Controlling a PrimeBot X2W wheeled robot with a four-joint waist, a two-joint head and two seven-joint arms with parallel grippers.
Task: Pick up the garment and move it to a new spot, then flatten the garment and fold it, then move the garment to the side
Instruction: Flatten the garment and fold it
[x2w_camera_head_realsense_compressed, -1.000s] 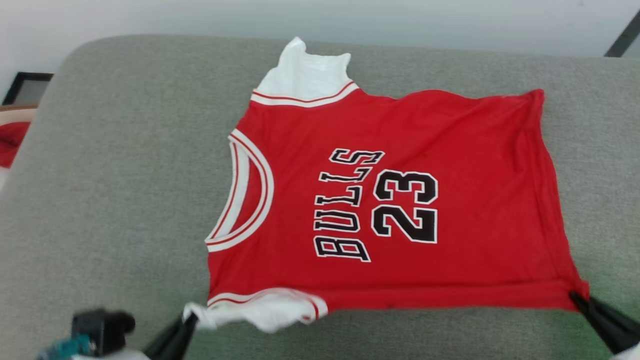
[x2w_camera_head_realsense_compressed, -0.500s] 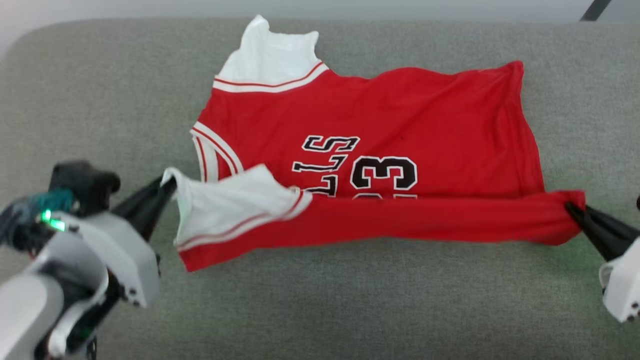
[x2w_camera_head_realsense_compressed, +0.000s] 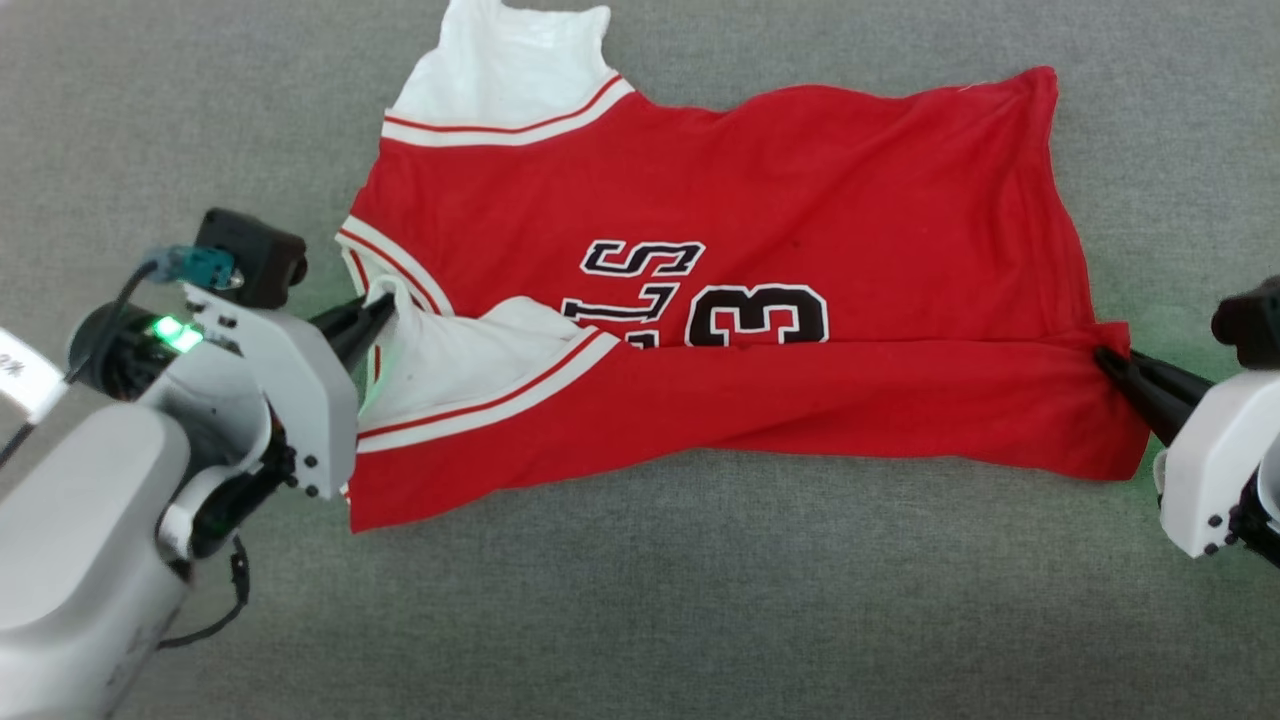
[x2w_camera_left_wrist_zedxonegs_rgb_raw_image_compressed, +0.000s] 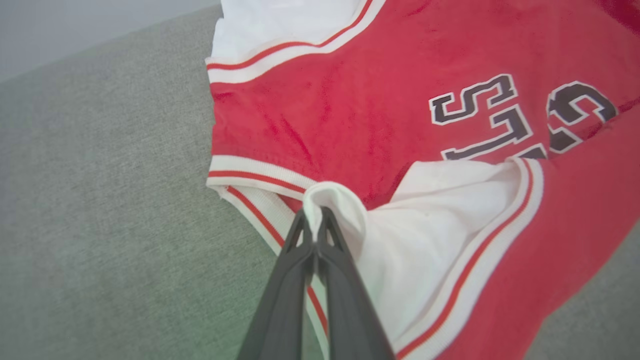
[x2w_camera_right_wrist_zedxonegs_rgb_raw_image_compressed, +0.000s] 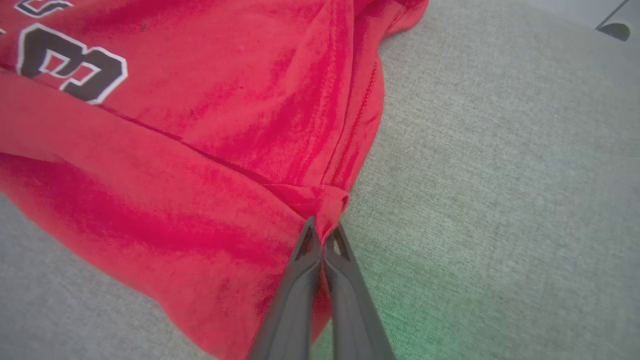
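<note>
My left hand (x2w_camera_head_realsense_compressed: 383, 306) is clamped on the tip of the near white sleeve (x2w_camera_head_realsense_compressed: 460, 370) of the garment (x2w_camera_head_realsense_compressed: 800, 180). My right hand (x2w_camera_head_realsense_compressed: 1108, 360) is clamped on the near hem corner. The garment lies spread on the grey upholstered surface (x2w_camera_head_realsense_compressed: 700, 600), collar toward my left. Its near long edge is turned over between my two hands and covers the lower part of the lettering. The cloth looks thin, light and limp, and it sags and wrinkles wherever it is unsupported. I judge corners and seams the surest holds, with the edge held taut and level so the fold lands straight.
</note>
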